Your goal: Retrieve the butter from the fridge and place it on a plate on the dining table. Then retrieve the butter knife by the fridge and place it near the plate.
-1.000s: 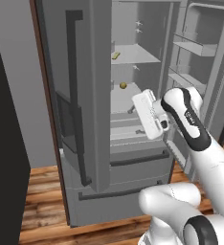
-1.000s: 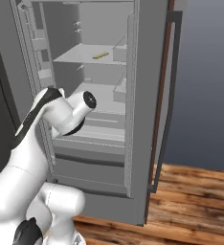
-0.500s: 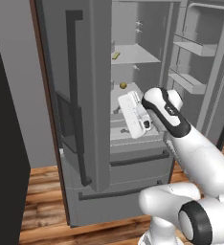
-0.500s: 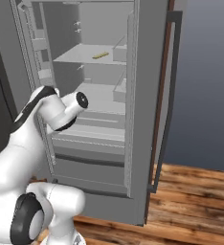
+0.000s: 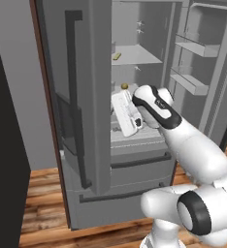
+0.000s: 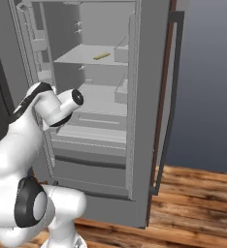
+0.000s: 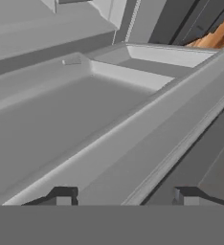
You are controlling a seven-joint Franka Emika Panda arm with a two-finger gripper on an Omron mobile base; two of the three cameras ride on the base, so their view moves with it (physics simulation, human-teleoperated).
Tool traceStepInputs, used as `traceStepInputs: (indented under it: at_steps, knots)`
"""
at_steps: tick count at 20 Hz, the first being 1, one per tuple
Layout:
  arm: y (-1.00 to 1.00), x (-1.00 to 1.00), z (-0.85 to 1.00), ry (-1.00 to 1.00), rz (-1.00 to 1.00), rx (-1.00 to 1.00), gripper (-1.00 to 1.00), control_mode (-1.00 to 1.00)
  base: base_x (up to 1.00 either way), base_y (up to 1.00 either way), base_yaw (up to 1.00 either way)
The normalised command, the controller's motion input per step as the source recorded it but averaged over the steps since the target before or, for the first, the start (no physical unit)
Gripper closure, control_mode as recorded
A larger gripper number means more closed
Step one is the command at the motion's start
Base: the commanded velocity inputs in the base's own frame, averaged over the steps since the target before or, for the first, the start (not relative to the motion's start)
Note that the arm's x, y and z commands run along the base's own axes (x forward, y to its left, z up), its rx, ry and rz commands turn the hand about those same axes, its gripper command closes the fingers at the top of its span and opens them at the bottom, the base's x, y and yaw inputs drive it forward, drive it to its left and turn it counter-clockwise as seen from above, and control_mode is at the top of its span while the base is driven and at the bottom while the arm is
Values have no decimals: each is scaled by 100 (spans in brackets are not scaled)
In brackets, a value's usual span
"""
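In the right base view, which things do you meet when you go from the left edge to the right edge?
Robot arm → butter on the fridge shelf → long dark door handle → wood floor at the lower right.

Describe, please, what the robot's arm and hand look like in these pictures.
The arm is glossy white with rounded segments, dark grey bands and round dark joint caps. Its hand is a boxy white block, and two small dark fingertips show in the hand view. No cables are visible.
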Motion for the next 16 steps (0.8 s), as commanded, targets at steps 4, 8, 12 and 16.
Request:
traceStepInputs:
  at_steps: [4, 8, 12, 16]
  knots:
    - [52, -6, -23, 2, -2, 0, -100, -100, 0, 0, 0]
    - [64, -41, -25, 0, -3, 0, -100, -100, 0, 0, 0]
    - [80, -58, -26, -1, -6, 0, -100, -100, 0, 0, 0]
    - [77, -70, -19, -7, -7, -1, -100, -100, 0, 0, 0]
